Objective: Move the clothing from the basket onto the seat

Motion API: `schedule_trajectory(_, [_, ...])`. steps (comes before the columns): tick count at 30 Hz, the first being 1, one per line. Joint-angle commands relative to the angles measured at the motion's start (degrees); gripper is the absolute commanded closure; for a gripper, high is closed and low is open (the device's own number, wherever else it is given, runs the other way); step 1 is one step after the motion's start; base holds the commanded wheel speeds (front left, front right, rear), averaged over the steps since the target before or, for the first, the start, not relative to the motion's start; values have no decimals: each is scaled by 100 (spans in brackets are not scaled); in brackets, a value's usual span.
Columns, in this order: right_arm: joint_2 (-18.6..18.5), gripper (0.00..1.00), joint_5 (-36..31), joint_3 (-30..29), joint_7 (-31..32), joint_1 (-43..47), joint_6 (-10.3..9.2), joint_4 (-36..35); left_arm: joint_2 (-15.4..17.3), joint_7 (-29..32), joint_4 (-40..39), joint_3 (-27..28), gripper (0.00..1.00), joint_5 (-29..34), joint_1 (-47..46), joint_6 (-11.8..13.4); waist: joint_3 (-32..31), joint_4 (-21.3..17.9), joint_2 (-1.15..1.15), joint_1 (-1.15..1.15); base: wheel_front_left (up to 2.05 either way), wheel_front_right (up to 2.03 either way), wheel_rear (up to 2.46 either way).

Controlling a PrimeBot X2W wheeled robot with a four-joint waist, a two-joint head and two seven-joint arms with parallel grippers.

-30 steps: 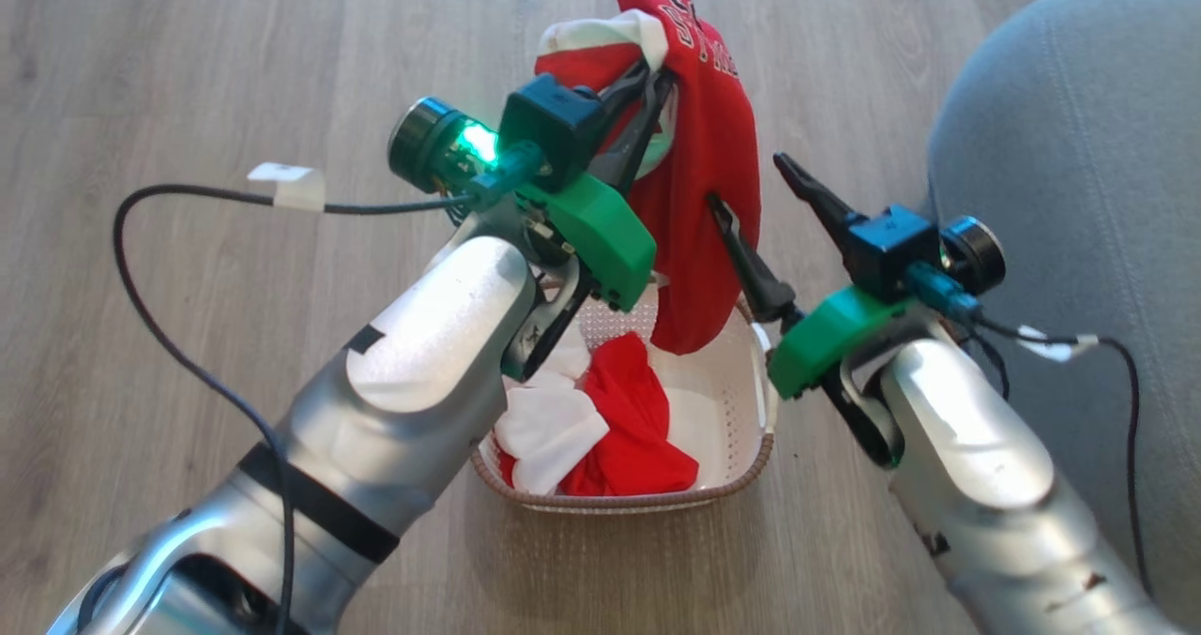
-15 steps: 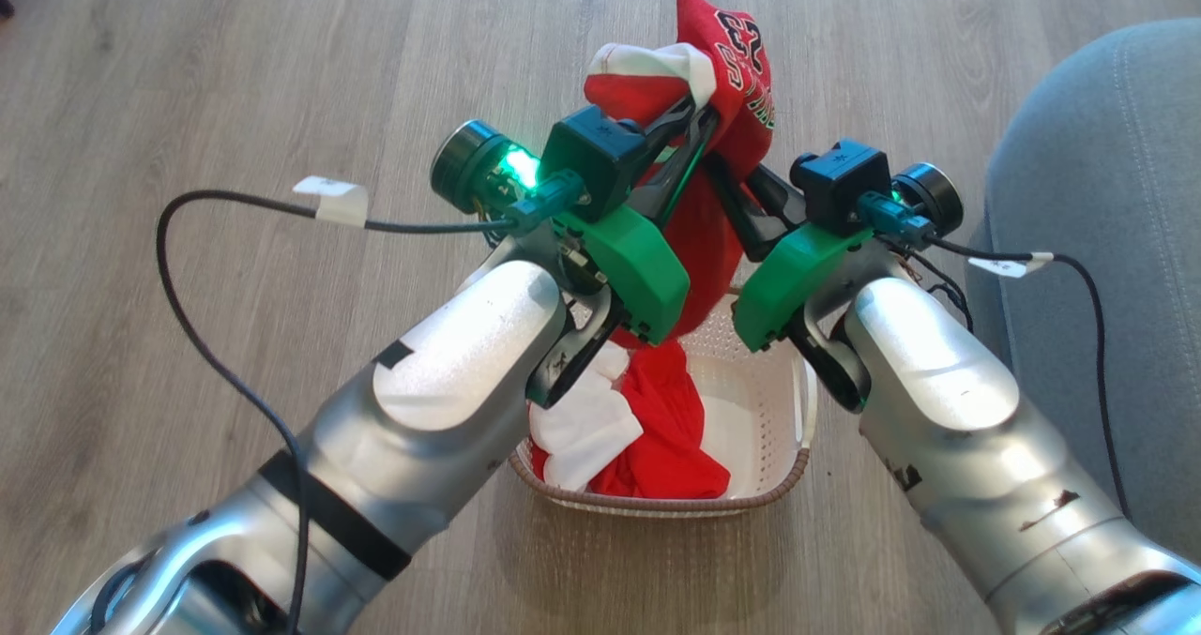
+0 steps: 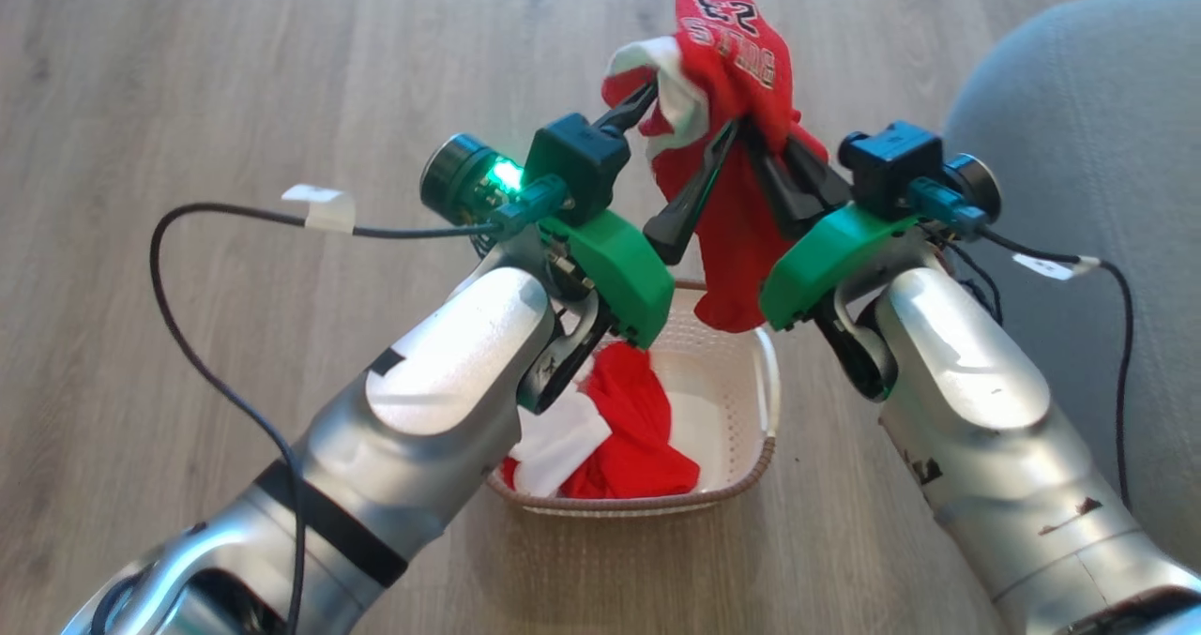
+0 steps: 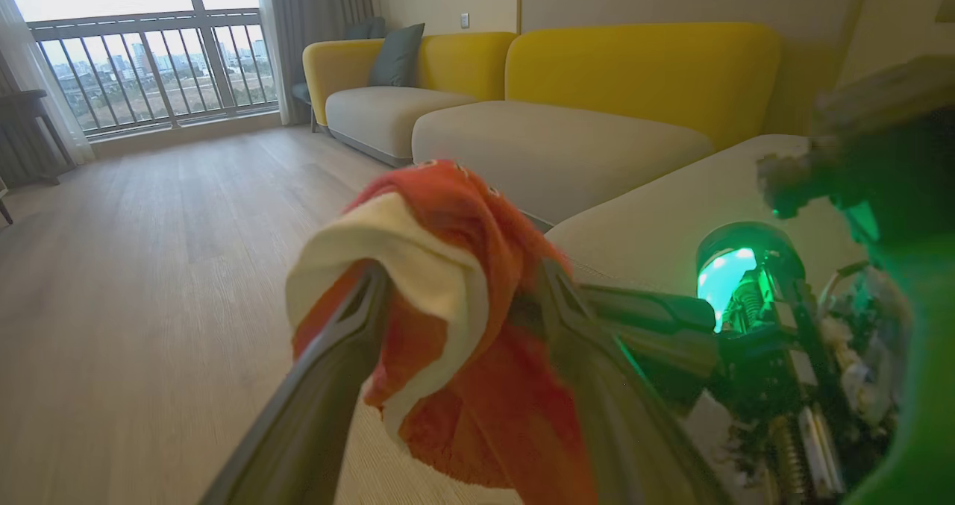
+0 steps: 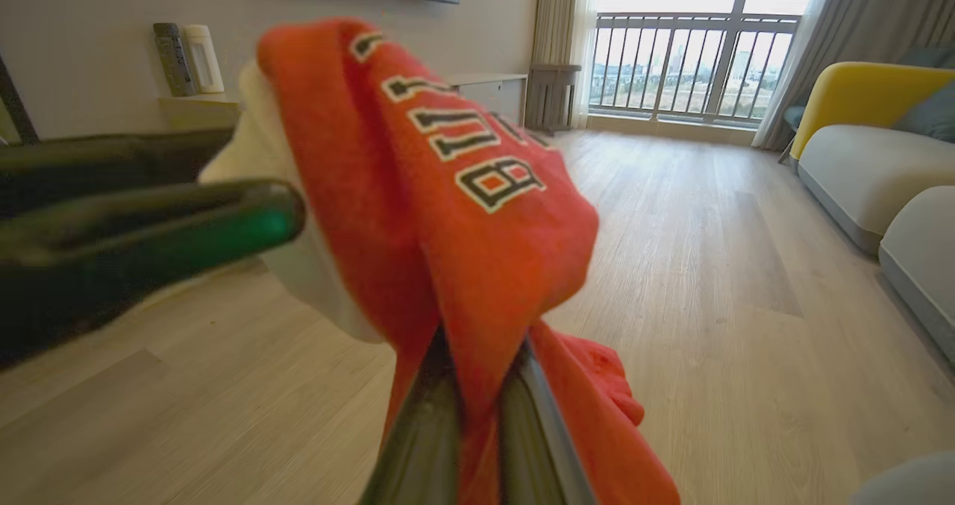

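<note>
Here, the grey seat (image 3: 1079, 147) lies at the right, and wood floor (image 3: 188, 72) spans the rest. The basket (image 3: 765, 400) stands on the floor just left of the seat, with red and white clothing (image 3: 619, 429) heaped in its left half. A red jersey (image 3: 741, 63) hangs above the basket's far edge. Right gripper (image 3: 762, 143): fingers clamped together on the jersey's red cloth. Left gripper (image 3: 691, 110): fingers spread wide, gripping nothing; the jersey's white trim drapes over one fingertip (image 4: 351, 326).
</note>
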Motion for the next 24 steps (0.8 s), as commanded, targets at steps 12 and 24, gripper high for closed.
schedule_trajectory(12, [116,100,-121,-422,-38,198,-1,-726,144,-36,81,375,0,203,-43,-262,146,-1271,0,0,0,0,0])
schedule_trajectory(24, [116,100,-69,-681,-38,617,-1,-1267,199,-36,101,691,0,460,231,-389,106,-2948,0,0,0,0,0])
